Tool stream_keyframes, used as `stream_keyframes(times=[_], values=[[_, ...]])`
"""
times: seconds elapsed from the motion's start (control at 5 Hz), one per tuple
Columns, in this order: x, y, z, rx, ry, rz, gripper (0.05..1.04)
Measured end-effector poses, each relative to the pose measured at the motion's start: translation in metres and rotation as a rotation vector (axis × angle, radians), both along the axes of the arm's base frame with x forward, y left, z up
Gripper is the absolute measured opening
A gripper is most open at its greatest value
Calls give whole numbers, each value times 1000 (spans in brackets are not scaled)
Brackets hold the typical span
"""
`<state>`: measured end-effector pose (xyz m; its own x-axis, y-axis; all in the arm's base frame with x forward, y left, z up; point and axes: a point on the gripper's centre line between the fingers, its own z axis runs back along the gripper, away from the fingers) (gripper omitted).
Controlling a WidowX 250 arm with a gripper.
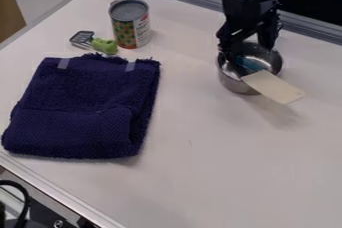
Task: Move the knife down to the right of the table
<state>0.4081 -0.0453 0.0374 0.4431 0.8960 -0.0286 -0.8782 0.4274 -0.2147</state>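
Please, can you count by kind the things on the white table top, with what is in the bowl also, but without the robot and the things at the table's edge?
Utensils: 2 (knife leaning out of the bowl, green-handled utensil)
Bowls: 1 (metal bowl)
Cans: 1 (can)
Towels: 1 (dark blue towel)
Total: 5

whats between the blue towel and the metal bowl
Just a bare stretch of white tabletop between the towel and the bowl, as the camera view shows.
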Motion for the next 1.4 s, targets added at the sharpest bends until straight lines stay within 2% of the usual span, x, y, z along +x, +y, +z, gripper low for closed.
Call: stream_keyframes(times=[0.2, 0.6, 0.8, 1.2, 1.4], values=[[3, 1, -4, 11, -7, 40, 999], [0, 0, -26, 46, 41, 60, 999], [2, -2, -28, 44, 33, 66, 969], [-2, -5, -31, 12, 43, 118, 408], [-5, -7, -31, 0, 65, 125, 241]])
